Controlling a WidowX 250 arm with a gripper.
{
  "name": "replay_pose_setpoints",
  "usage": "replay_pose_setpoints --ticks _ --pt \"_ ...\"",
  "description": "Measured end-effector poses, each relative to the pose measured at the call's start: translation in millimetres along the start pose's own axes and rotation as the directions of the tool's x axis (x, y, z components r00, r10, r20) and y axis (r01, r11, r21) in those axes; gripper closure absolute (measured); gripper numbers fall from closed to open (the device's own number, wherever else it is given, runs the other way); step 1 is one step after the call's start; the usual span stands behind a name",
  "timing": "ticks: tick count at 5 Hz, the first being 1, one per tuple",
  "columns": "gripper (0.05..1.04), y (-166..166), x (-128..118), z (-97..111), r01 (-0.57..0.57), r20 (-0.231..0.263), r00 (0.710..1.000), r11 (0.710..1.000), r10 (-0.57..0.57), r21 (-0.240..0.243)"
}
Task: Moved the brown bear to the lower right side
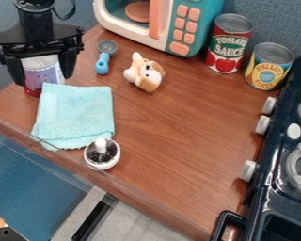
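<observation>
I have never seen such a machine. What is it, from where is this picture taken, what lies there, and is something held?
The black machine at the upper left is a robot arm; its two-finger gripper works like a hand. A fixed camera looks down at a slant on the wooden counter. There you see a brown-and-white plush toy, a blue spoon, a light-blue cloth, a round white brush-like thing, a toy microwave and two cans. The toy stove is at the right. The open fingers have another can between or behind them; nothing looks gripped.
</observation>
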State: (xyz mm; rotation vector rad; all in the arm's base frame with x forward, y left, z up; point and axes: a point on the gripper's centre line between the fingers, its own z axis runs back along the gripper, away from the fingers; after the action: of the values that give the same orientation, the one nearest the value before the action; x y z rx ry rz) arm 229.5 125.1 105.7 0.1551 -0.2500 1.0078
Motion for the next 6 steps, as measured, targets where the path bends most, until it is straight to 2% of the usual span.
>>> replay_pose_setpoints --ticks 1,2,3,4,5,6 --pt "0.085 -0.9 -2.3 -4.9 0.010 -0.019 1.000 1.000 -0.010 0.007" --pt "0.085 -24.6 16.7 -7.0 0.169 0.011 0.986 0.985 -0.169 -0.028" --pt "0.085 -42.7 35.6 -5.0 0.215 0.044 0.976 0.975 -0.213 -0.051" --pt "0.085 -63.8 53.7 -9.3 0.248 0.054 0.968 0.965 -0.244 -0.087" --pt "0.085 -93.4 60.8 -20.3 0.299 0.041 0.954 0.941 -0.296 -0.160" --pt "0.085 -126.0 54.2 -25.0 0.375 0.037 0.926 0.907 -0.375 -0.192"
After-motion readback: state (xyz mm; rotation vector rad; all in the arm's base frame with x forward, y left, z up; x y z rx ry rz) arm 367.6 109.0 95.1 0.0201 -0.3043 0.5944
